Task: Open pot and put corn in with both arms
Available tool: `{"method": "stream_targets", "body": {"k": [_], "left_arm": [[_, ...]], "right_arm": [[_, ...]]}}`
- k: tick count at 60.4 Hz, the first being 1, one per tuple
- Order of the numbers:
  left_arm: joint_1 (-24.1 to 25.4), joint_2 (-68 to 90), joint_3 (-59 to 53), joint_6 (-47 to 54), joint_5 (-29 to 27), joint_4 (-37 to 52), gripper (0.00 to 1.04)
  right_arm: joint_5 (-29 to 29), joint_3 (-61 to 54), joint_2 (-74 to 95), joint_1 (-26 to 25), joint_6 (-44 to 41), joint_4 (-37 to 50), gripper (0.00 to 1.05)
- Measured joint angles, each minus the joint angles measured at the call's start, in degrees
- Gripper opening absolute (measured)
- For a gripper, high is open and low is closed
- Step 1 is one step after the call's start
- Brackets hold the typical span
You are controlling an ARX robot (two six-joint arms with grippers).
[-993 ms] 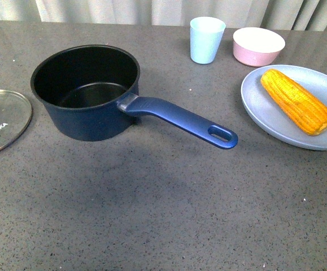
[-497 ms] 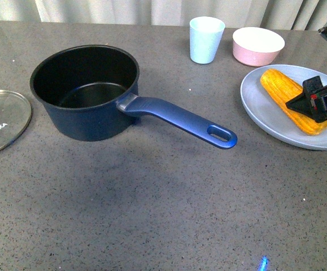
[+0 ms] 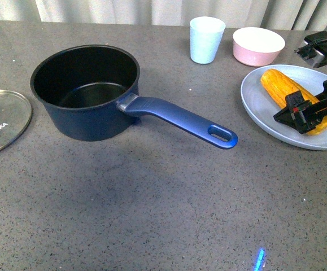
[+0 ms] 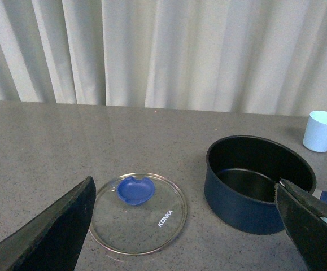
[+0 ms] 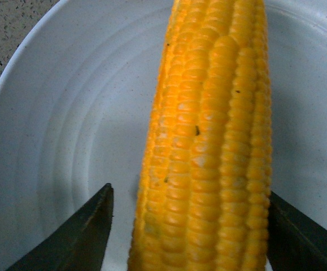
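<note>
The navy pot (image 3: 87,93) stands open at the left of the table, its long handle (image 3: 180,119) pointing right. It also shows in the left wrist view (image 4: 259,183). The corn (image 3: 284,90) lies on a grey-blue plate (image 3: 259,104) at the right. My right gripper (image 3: 305,116) is open, down over the corn's near end; in the right wrist view the corn (image 5: 208,141) sits between the two fingers (image 5: 73,237). My left gripper (image 4: 191,237) is open and empty, out of the front view, above the table between the glass lid and the pot.
The glass KONKA lid (image 3: 2,121) with blue knob (image 4: 135,189) lies flat left of the pot. A light blue cup (image 3: 206,39) and a pink bowl (image 3: 258,46) stand at the back. Curtains hang behind the table.
My right gripper came in from the right and has moved down and left over the corn's near end. The pot, lid and corn have not moved.
</note>
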Motion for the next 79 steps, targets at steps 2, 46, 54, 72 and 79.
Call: {"method": "stream_targets", "body": {"k": [2, 46, 54, 72, 79], "left_arm": [[0.0, 0.0, 0.0, 0.0, 0.0, 0.0, 0.96], [0.0, 0.0, 0.0, 0.0, 0.0, 0.0, 0.96], [0.0, 0.0, 0.0, 0.0, 0.0, 0.0, 0.96], [0.0, 0.0, 0.0, 0.0, 0.0, 0.0, 0.96], [0.0, 0.0, 0.0, 0.0, 0.0, 0.0, 0.96]], "right_arm": [[0.0, 0.0, 0.0, 0.0, 0.1, 0.0, 0.60], [-10.5, 6.4, -13.4, 12.3, 8.9, -7.5, 0.23], [-10.7, 12.2, -9.9, 18.1, 9.0, -9.2, 0.23], [-11.5, 25.1, -0.3, 25.8, 9.6, -12.5, 0.23], [-11.7, 29.7, 3.5, 28.0, 9.7, -14.1, 0.23]]}}
